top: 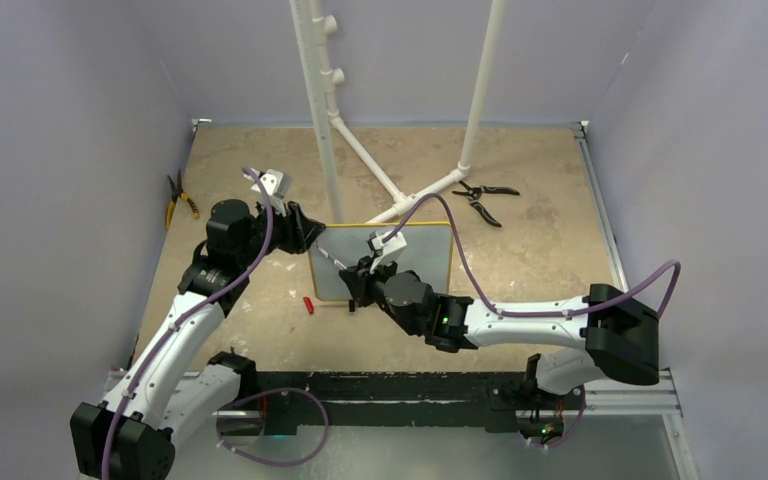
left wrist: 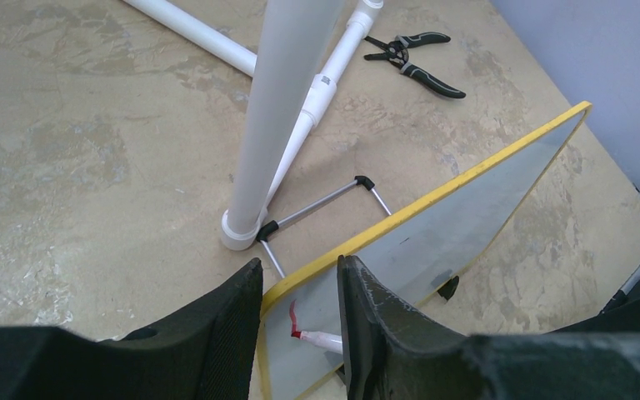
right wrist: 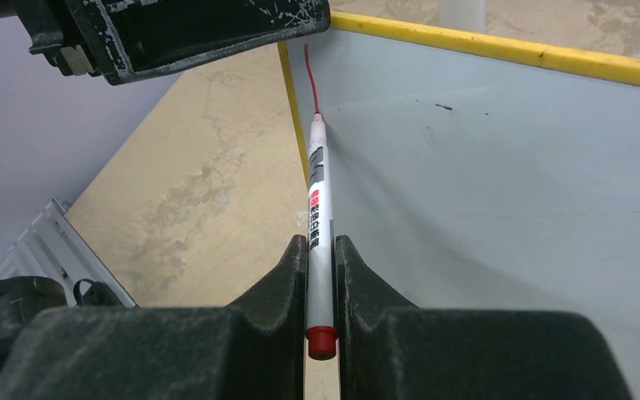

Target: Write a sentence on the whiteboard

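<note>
my right end effector (right wrist: 321, 243) pinches the slick marker pen (right wrist: 315, 179); the light whiteboard (right wrist: 508, 167) looks tippy, left end effector (left wrist: 300, 268) straddles its corner, i can't tell if clamped

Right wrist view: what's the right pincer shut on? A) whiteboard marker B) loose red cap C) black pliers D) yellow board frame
A: the right pincer grips the barrel of the marker, whose tip sits on the whiteboard at the end of a red stroke.

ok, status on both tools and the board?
Left tool clamping whiteboard corner. Right tool shut on marker, tip on whiteboard. First red stroke down. Nothing blocking.
</note>
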Robot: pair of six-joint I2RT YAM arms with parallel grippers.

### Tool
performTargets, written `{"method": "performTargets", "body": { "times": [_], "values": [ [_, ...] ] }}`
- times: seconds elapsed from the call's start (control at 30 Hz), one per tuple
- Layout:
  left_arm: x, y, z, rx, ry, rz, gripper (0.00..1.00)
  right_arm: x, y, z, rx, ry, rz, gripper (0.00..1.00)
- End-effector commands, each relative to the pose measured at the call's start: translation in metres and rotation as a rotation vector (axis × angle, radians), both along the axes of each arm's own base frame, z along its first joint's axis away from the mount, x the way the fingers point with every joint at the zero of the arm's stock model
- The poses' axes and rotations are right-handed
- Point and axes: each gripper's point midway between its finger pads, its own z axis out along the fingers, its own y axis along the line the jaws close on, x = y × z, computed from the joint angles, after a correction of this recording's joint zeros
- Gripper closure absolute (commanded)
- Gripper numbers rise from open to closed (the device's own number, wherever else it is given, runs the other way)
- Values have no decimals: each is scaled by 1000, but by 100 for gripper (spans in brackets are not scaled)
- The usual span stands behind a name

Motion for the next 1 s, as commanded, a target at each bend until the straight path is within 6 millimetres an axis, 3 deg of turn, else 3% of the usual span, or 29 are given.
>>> {"method": "performTargets", "body": {
  "times": [0.0,0.23,0.5,0.97],
  "values": [
    [-1,-5,1,-24,-5,-24,64,1,-5,-3,2,19,-14,100],
    [-1,-5,-1,-22,0,-23,64,-4,-3,7,18,0,22,100],
    [0,-4,0,-20,-2,-20,64,-7,-6,42,103,-73,35,100],
    [0,-5,-1,-20,1,-23,67,6,1,52,103,-113,-22,100]
  ]
}}
